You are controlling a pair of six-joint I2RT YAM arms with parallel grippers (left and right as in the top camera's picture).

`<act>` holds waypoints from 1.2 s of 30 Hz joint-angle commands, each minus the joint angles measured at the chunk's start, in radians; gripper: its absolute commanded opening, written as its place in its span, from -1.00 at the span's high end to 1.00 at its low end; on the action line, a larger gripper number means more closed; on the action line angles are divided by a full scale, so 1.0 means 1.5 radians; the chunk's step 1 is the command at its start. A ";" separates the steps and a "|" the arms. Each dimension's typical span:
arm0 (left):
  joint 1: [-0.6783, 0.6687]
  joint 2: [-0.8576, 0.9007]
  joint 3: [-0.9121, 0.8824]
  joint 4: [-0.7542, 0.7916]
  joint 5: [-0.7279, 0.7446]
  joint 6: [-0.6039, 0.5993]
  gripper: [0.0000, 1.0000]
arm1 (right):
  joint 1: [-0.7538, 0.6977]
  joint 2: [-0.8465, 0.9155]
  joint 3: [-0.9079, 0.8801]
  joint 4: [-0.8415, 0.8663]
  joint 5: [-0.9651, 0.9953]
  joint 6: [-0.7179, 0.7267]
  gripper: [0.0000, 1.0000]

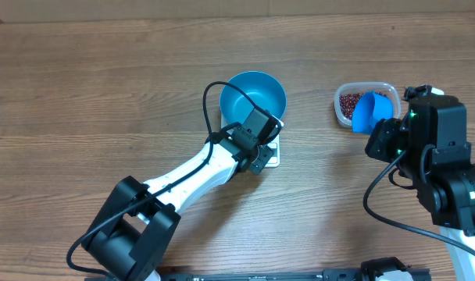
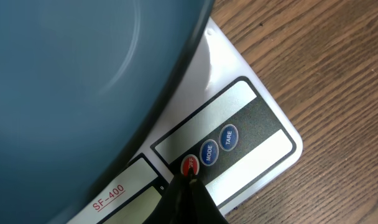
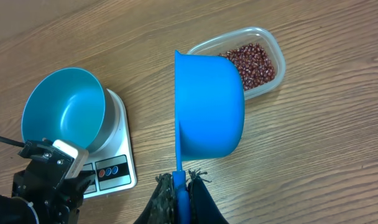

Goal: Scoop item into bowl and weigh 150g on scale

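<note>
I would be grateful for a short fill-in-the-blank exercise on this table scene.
1. The blue bowl on the white scale is ____ inside.
2. The shut left tool has its tip at the scale's ____ button.
3. The right tool holds the blue scoop by its ____.
4. The clear tub holds red-brown ____.
Missing words: empty; red; handle; beans.

on the scale [image 2: 242, 99] — "sf-400", buttons [image 2: 208, 152] "mode" and "tare"

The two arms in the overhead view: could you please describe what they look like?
The left arm has a white link between black joints, with a looping black cable. The right arm is black and blocky, with green lights and a black cable.
</note>
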 commanded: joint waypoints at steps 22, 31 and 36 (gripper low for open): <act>-0.001 0.041 -0.003 0.020 -0.004 0.013 0.92 | -0.001 -0.003 0.014 0.002 0.009 -0.005 0.92; -0.001 0.061 -0.003 0.025 -0.007 0.013 0.91 | -0.001 -0.003 0.014 0.002 0.009 -0.005 0.93; -0.001 0.062 -0.003 0.032 -0.015 0.013 0.91 | -0.001 -0.003 0.014 0.002 0.009 -0.005 0.93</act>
